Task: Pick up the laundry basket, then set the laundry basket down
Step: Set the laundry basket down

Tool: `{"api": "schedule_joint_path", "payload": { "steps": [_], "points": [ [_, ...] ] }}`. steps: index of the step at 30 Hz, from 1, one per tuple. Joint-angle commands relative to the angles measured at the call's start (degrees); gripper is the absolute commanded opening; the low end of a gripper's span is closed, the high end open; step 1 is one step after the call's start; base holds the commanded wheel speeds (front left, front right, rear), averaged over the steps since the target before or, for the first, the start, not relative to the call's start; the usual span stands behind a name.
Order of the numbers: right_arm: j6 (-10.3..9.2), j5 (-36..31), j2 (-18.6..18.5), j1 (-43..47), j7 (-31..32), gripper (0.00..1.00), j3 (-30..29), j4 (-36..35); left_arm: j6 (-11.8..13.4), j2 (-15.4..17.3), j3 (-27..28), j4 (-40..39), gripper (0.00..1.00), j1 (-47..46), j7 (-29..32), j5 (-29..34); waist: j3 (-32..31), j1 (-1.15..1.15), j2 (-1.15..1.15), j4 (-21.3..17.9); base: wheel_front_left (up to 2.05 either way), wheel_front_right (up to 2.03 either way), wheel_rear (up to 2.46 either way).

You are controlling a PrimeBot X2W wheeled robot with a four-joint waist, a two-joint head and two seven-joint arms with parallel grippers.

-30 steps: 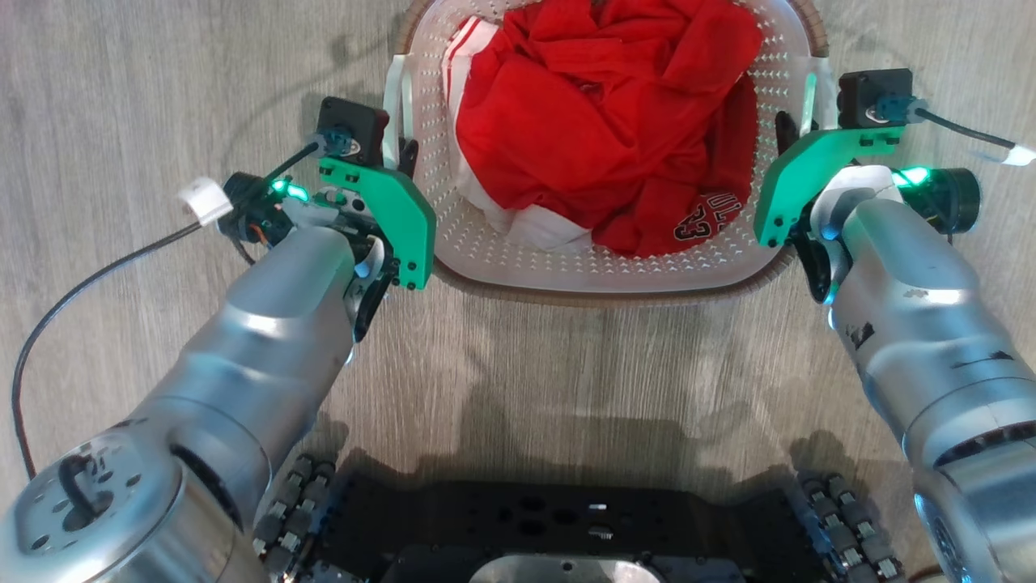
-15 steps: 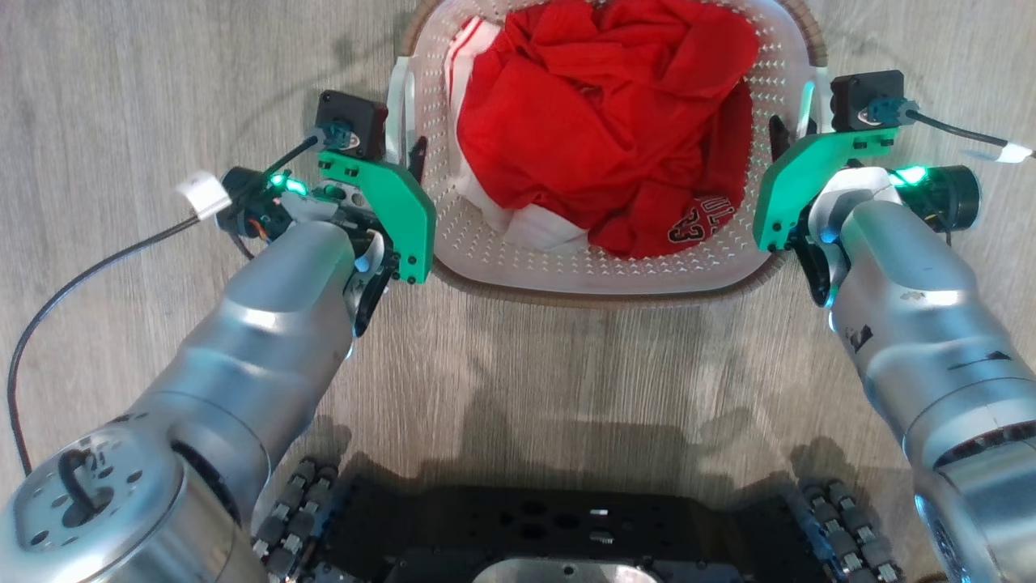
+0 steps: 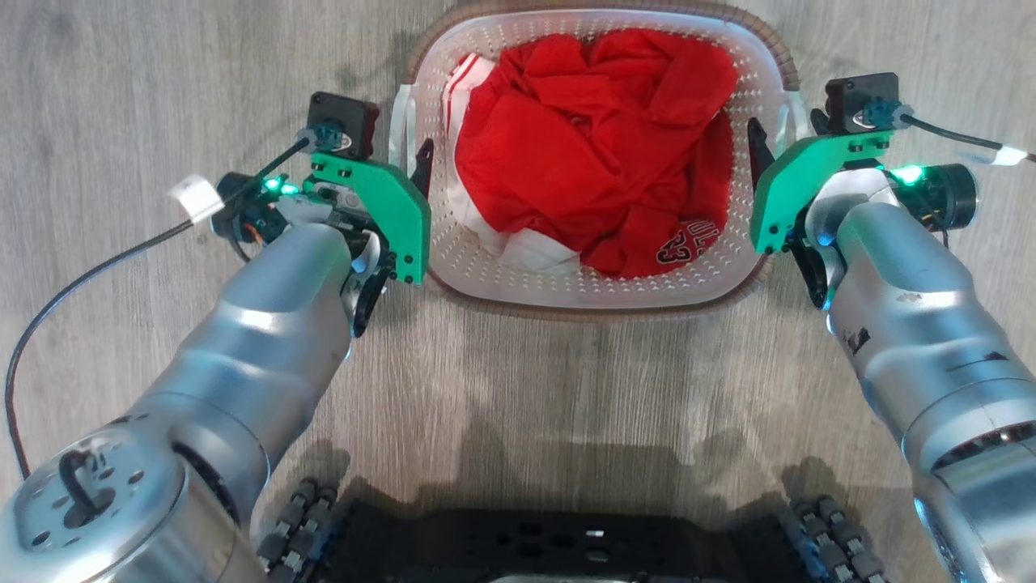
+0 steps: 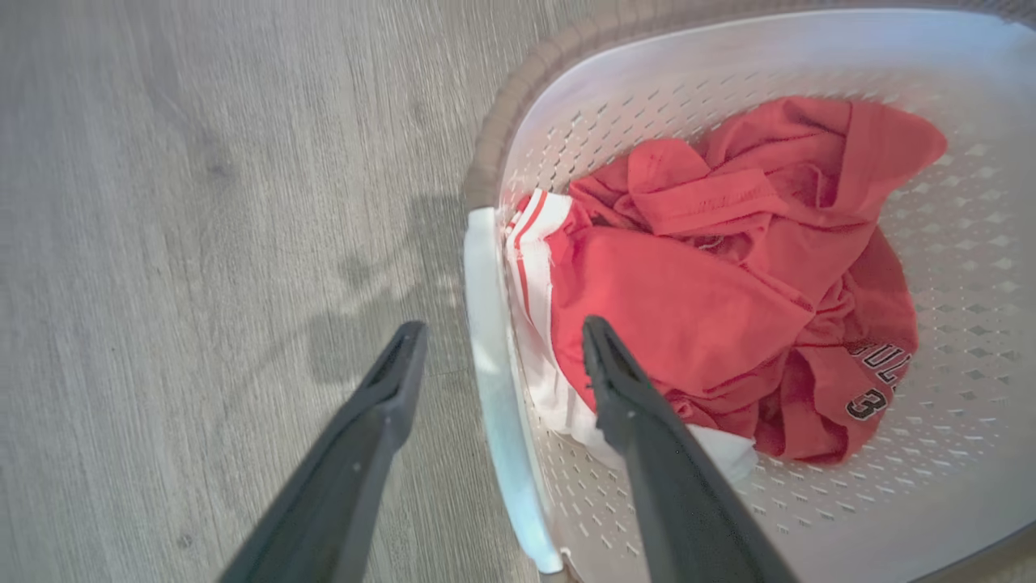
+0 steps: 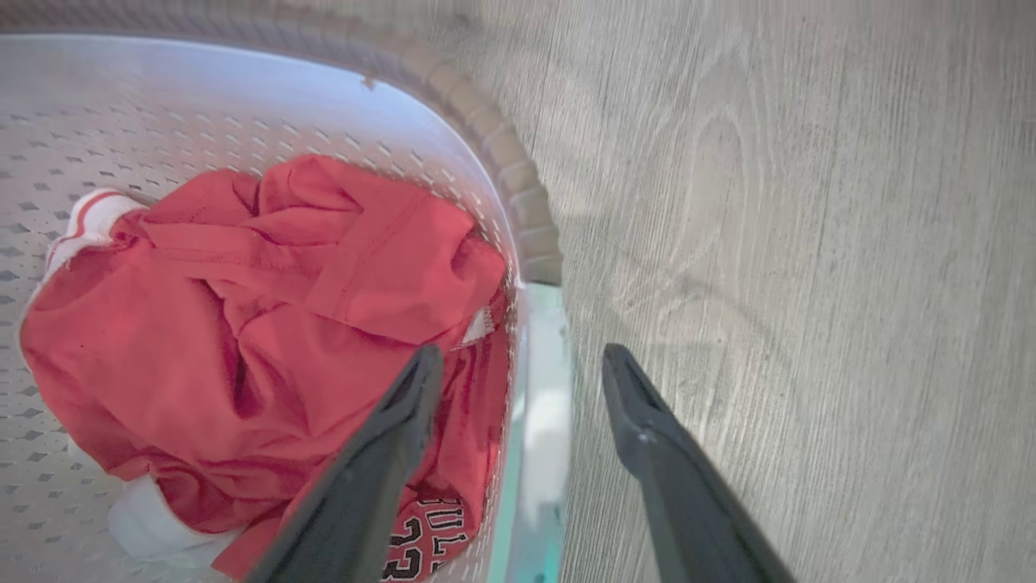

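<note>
Your left gripper (image 4: 503, 325) has its two dark fingers (image 4: 647, 437) spread wide, one on each side of the white side handle (image 4: 486, 283) of the laundry basket (image 4: 728, 65). You see the outer finger over the grey wood floor (image 4: 162, 243) and the inner one over the basket's perforated inside. There, crumpled red clothes (image 4: 712, 300) lie against a white piece with red stripes (image 4: 530, 235). Neither finger visibly touches the handle.
</note>
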Motion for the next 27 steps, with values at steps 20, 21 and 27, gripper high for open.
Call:
{"api": "schedule_joint_path", "payload": {
  "steps": [20, 21, 27],
  "points": [
    [0.16, -1.42, 1.21, 8.5, -3.7, 1.0, -3.33, -13.44, 4.28, 5.54, 15.46, -11.42, 1.0, 6.86, -1.73, 11.34, -14.4, 0.0, 0.0, -1.73, 0.0, 0.0, 0.0],
    [0.16, -1.65, 1.21, 9.74, -3.7, 1.0, -3.86, -15.29, 4.89, 6.08, 17.59, -13.2, 1.0, 8.07, -1.73, 12.78, -15.29, 0.0, 0.0, -1.84, 0.0, 0.0, 0.0],
    [0.16, -3.25, 1.21, 17.05, -3.71, 1.0, -5.98, -25.71, 6.67, 8.13, 29.66, -23.74, 1.0, 17.26, -1.74, 22.76, -20.36, 0.0, 0.0, -2.49, 0.0, 0.0, 0.0]
  ]
}}
